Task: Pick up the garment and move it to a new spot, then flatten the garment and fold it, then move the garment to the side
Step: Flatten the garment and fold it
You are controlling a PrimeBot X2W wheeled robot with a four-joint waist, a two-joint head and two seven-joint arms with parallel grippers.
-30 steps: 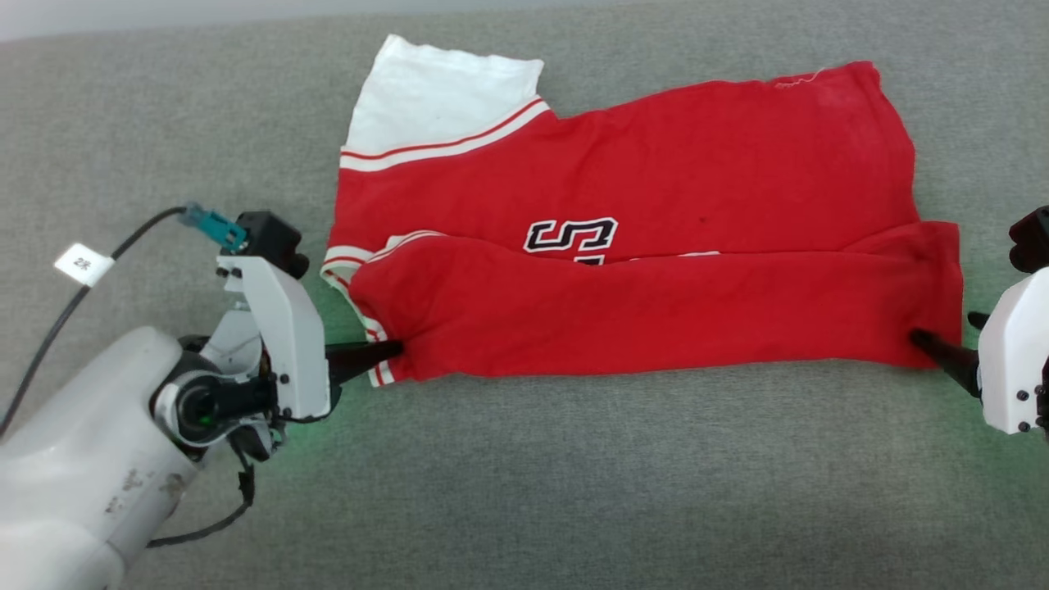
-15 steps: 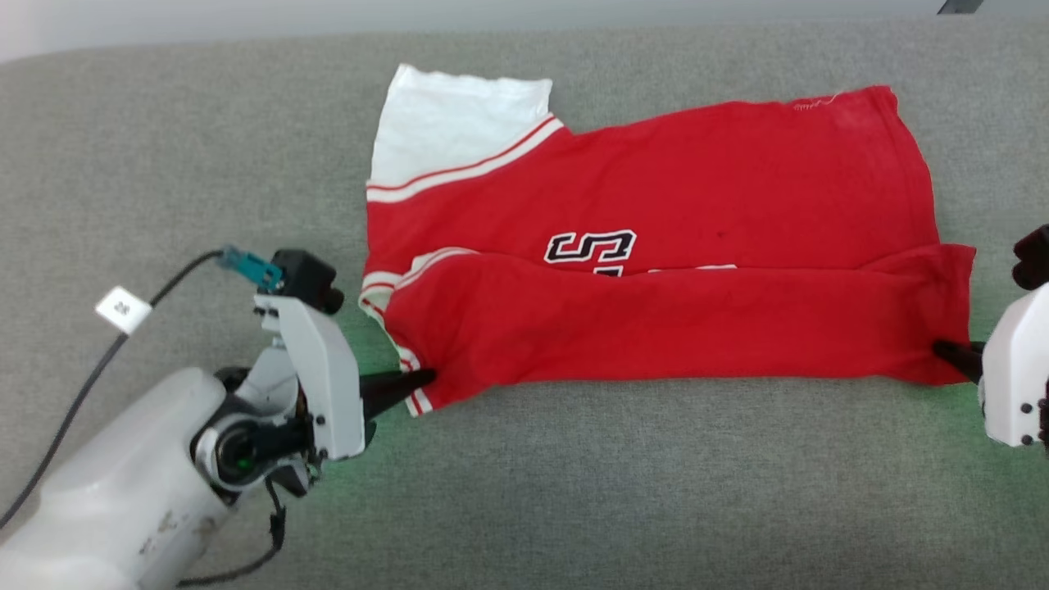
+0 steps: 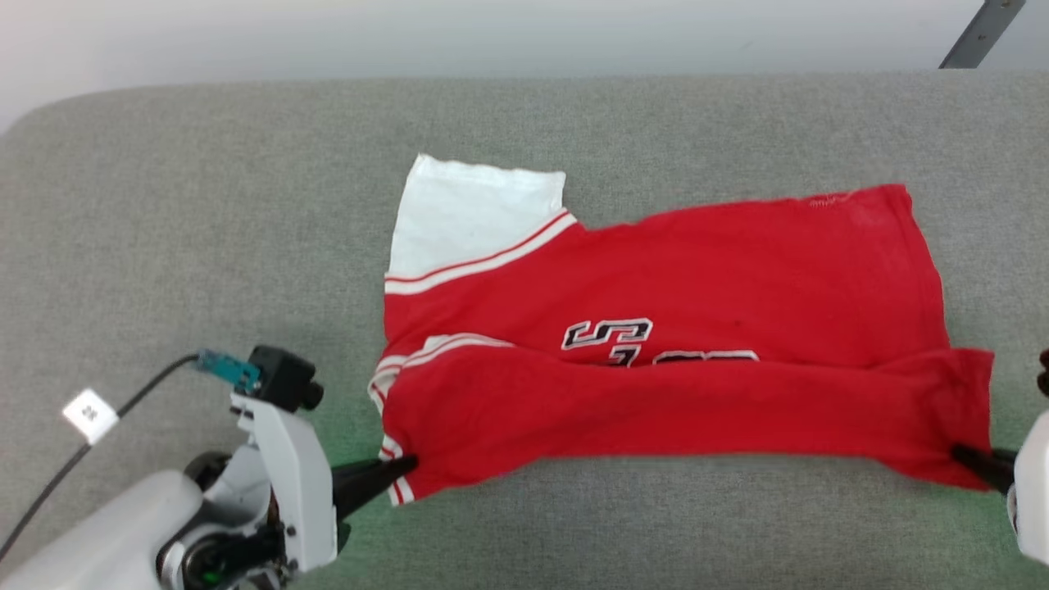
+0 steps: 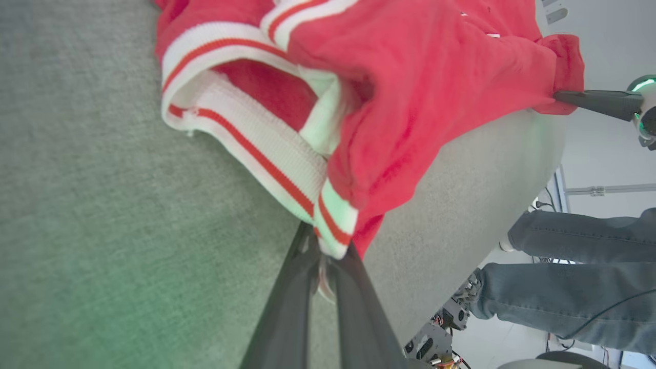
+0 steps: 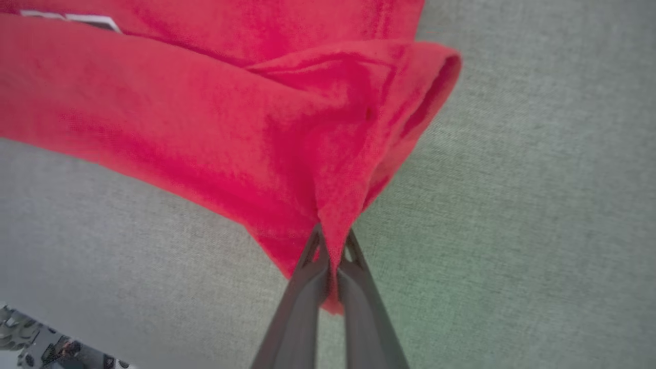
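Note:
The garment (image 3: 672,352), a red jersey with a white sleeve and black-white lettering, lies across the grey table (image 3: 205,205) with its near edge folded up over the front. My left gripper (image 3: 406,469) is shut on the striped trim at the garment's near left corner (image 4: 333,236). At the near right corner (image 5: 333,225), my right gripper (image 3: 960,453) is shut on the red hem. The near fold is stretched between the two grippers. In the left wrist view the right gripper's dark fingers (image 4: 589,98) pinch the far corner.
The table's far edge (image 3: 524,78) meets a pale wall. A cable with a white tag (image 3: 88,415) trails from my left arm. In the left wrist view a person's legs in jeans (image 4: 564,287) stand beyond the table edge.
The right gripper has shut on the garment's near right corner. The head camera has tilted, so the whole scene sits lower in view. The left grip holds as before.

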